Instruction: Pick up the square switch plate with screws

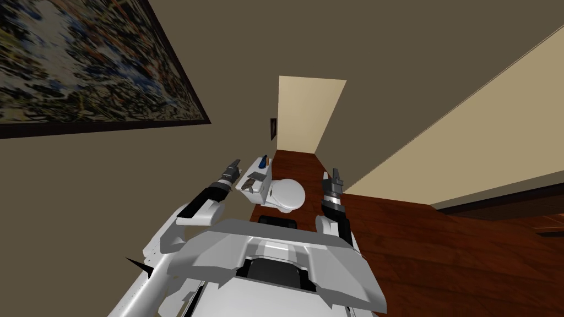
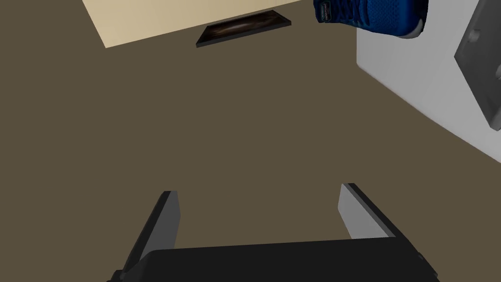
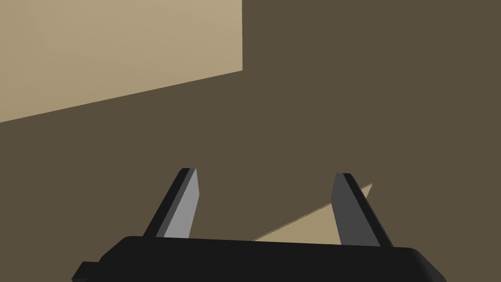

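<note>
The square grey switch plate [image 1: 255, 175] lies flat on the white toilet tank lid [image 1: 256, 166], between a blue shoe [image 1: 264, 161] and a brownish-grey object [image 1: 249, 186]. In the left wrist view an edge of the plate [image 2: 482, 73] shows beside the shoe [image 2: 372, 17] on the tank lid [image 2: 416, 83]. My left gripper [image 1: 236, 163] hovers just left of the tank, close to the wall, open with nothing between its fingers [image 2: 259, 200]. My right gripper [image 1: 334, 175] is raised to the right of the toilet, open and empty [image 3: 266, 188].
The white toilet bowl [image 1: 287, 194] with its lid down sits in front of the tank. Brown walls close in on both sides. A small dark picture frame [image 1: 273, 127] hangs past the tank and a large painting [image 1: 82, 60] on the left wall. Reddish wood floor [image 1: 418, 236] spreads to the right.
</note>
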{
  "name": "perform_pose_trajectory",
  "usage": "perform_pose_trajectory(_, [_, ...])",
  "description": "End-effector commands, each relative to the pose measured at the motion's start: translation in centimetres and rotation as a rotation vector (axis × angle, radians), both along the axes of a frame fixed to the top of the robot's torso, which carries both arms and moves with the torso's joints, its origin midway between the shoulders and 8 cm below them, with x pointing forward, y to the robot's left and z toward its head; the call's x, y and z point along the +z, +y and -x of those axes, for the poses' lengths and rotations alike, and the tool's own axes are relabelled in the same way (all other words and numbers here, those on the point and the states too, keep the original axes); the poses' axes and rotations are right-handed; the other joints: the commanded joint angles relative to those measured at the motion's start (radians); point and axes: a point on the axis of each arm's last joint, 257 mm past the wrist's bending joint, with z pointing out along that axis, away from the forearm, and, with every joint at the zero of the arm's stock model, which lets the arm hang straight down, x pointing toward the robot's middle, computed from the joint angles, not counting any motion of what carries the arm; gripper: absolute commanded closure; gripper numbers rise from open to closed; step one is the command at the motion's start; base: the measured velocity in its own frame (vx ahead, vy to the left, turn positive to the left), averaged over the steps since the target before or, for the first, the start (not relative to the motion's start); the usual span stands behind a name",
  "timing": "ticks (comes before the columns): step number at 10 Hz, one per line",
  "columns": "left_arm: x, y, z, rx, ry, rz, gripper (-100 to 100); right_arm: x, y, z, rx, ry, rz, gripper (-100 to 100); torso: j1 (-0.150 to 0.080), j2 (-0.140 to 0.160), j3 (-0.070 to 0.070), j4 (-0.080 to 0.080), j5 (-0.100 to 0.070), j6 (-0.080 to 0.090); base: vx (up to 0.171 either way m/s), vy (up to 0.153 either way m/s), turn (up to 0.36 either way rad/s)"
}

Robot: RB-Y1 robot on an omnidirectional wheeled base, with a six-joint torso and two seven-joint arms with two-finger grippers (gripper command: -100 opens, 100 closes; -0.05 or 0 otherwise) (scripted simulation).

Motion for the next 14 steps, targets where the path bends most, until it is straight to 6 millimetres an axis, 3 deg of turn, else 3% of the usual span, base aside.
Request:
perform_pose_trajectory(1, [-0.9,0.3,0.0,0.006,0.035,0.002,-100,0.0,0.0,0.0,0.000,0.000,0.000,0,0.000,0.000,0.000,0.000,0.000,0.000,0.008,-0.045,-0.010])
perform_pose_trajectory(3, [-3.6,0.7,0.2,0.020,0.121,0.003,-100,0.0,0.0,0.0,0.000,0.000,0.000,0,0.001,-0.001,0.000,0.000,0.000,0.000,0.012,-0.054,-0.031])
perform_pose_trajectory(4, [-3.7,0.8,0.2,0.021,0.126,0.004,-100,0.0,0.0,0.0,0.000,0.000,0.000,0,0.000,-0.001,0.000,0.000,0.000,0.000,0.003,-0.045,-0.012])
perform_pose_trajectory(6, [-6.3,1.2,0.6,0.034,0.208,0.005,-100,0.0,0.0,0.0,0.000,0.000,0.000,0,0.001,0.000,0.000,0.000,0.000,0.000,-0.001,-0.049,-0.039])
perform_pose_trajectory(7, [-6.6,1.3,0.6,0.037,0.220,0.006,-100,0.0,0.0,0.0,0.000,0.000,0.000,0,0.000,0.000,0.000,0.000,0.000,0.000,0.009,-0.050,-0.016])
perform_pose_trajectory(11, [-11.9,2.1,2.1,0.069,0.392,0.010,-100,0.0,0.0,0.0,0.000,0.000,0.000,0,-0.002,-0.001,-0.001,0.000,-0.001,0.000,0.023,-0.080,-0.046])
perform_pose_trajectory(14, [-14.7,2.6,3.2,0.089,0.486,0.015,-100,0.0,0.0,0.0,0.000,0.000,0.000,0,-0.001,-0.001,-0.001,0.000,0.000,0.000,0.018,-0.072,-0.038])
